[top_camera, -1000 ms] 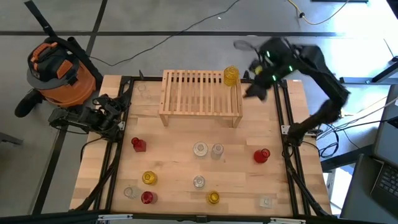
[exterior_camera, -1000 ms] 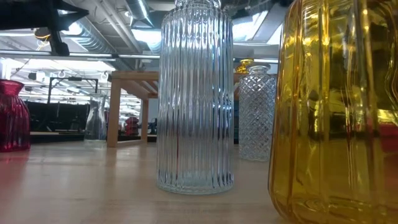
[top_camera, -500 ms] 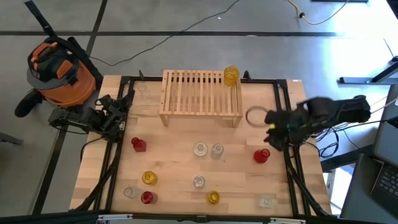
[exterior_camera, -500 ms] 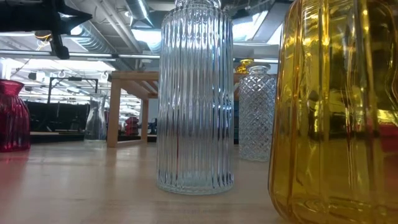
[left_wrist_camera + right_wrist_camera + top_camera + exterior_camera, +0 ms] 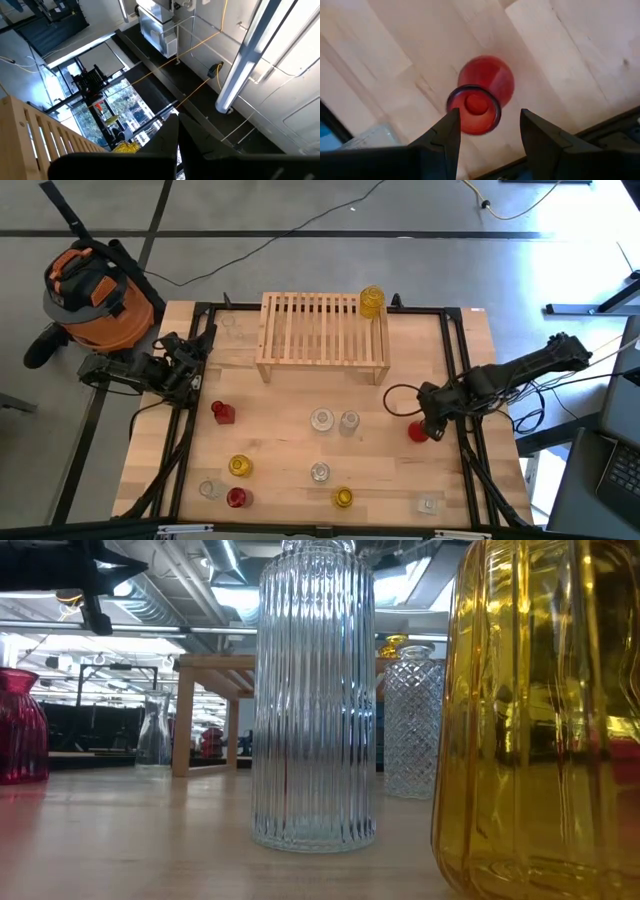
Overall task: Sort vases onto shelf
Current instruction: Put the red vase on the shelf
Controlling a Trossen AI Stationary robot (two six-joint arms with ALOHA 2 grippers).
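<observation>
The light-wood shelf [image 5: 322, 335] stands at the table's far middle, with a yellow vase [image 5: 372, 302] on its far right corner. Several red, yellow and clear vases stand upright on the table. My right gripper [image 5: 428, 423] is open and points down over a red vase [image 5: 420, 431] near the right edge. In the right wrist view the vase's dark rim [image 5: 472, 109] lies just ahead of the gripper [image 5: 490, 135], with the left finger's tip overlapping its left side and a gap only toward the right finger. My left gripper [image 5: 190, 352] waits shut at the table's left edge.
Two clear vases [image 5: 320, 418] [image 5: 349, 421] stand mid-table, left of the red one. A clear ribbed vase [image 5: 312, 700] and a yellow vase [image 5: 540, 720] stand close to the low camera. An orange vacuum [image 5: 95, 290] sits off the far left corner. Black frame rails [image 5: 465, 410] run along both table sides.
My right arm has swung from the far right corner beside the shelf toward the near edge and has come down over the red vase by the right rail. No vase has moved.
</observation>
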